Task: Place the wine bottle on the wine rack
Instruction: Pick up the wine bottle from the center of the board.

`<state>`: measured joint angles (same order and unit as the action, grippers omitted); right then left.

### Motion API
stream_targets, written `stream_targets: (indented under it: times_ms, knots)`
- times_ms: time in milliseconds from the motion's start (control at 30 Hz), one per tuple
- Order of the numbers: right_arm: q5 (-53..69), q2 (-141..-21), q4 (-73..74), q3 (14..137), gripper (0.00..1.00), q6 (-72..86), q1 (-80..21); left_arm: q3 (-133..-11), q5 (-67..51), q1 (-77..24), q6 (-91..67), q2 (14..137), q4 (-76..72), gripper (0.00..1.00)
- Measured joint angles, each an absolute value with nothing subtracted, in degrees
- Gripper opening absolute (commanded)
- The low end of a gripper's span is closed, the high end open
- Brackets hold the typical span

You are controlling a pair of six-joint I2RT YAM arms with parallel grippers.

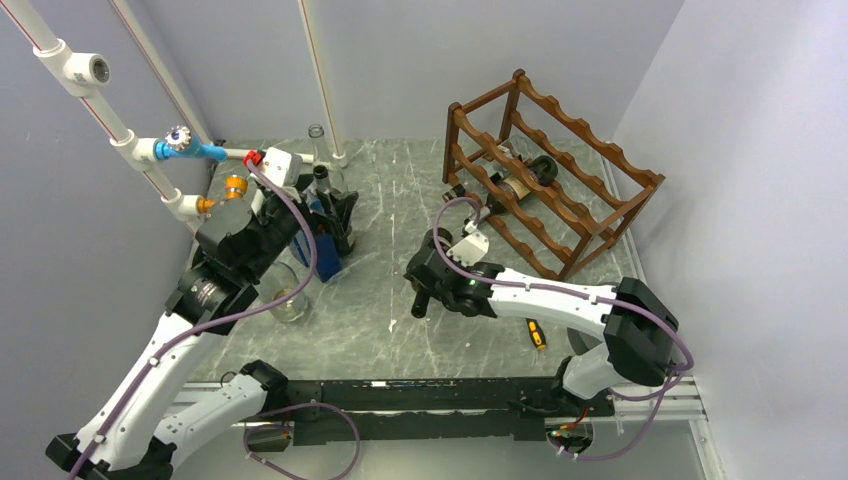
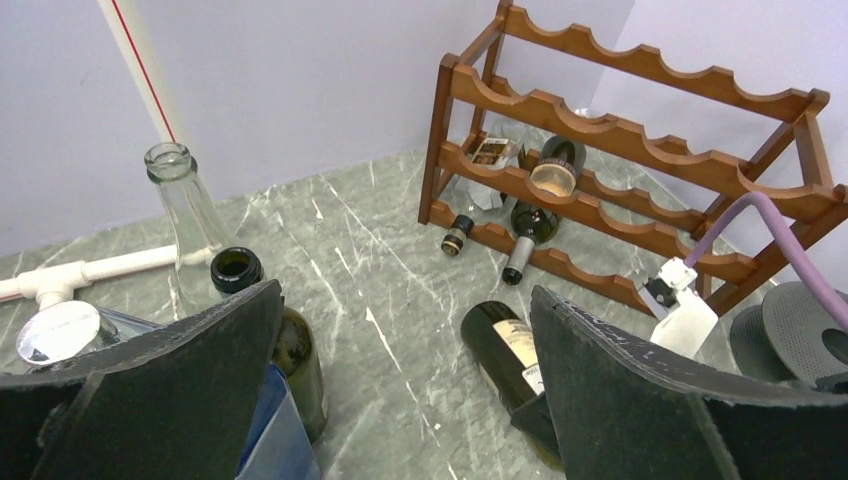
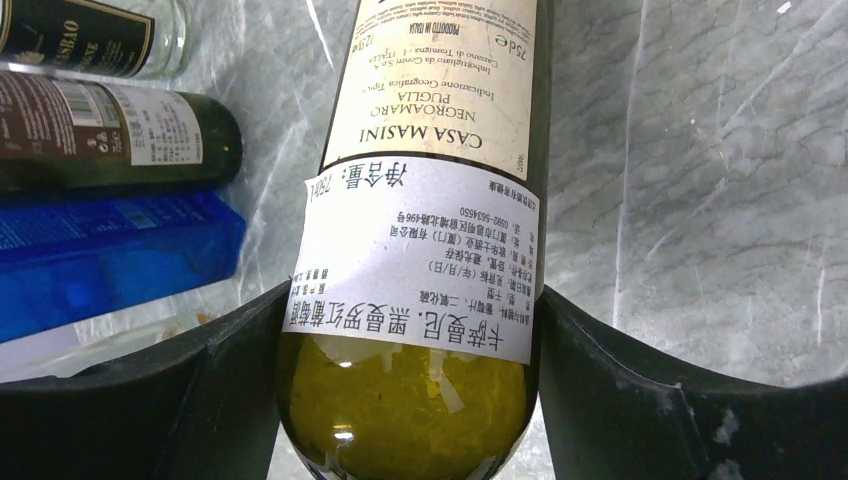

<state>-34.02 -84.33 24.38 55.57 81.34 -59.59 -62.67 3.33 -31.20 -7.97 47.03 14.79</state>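
My right gripper is shut on a dark green wine bottle with white labels, both fingers pressed on its sides near the shoulder. In the top view the right gripper holds the bottle low over the table's middle, left of the wine rack. The left wrist view shows the bottle tilted, base away from the camera. The reddish-brown scalloped rack holds two bottles on its lower tiers. My left gripper is open and empty at the left, among upright bottles.
A clear glass bottle and a dark green bottle stand by a blue box. A glass bowl sits near the left arm. White pipes cross the back left. A small orange tool lies front right.
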Motion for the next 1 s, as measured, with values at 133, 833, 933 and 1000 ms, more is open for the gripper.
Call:
stream_targets:
  times_ms: [133, 833, 933, 1000]
  knots:
    - [-35.3, -84.4, 25.5, 56.2, 0.0, 80.9, -60.8, -62.7, 3.6, -31.2, -7.9, 46.7, 14.1, 0.99]
    - [-48.2, -90.3, 50.6, 71.7, 0.0, 92.1, -64.9, -62.1, 4.4, -31.4, -8.0, 46.2, 14.0, 0.99]
    - [-49.0, -91.5, 54.0, 71.7, 0.0, 94.2, -64.9, -62.1, 4.5, -31.9, -8.0, 46.1, 14.0, 0.99]
    - [-49.5, -92.1, 55.7, 71.7, 0.0, 95.2, -64.9, -62.1, 4.6, -32.4, -8.0, 46.0, 14.0, 0.99]
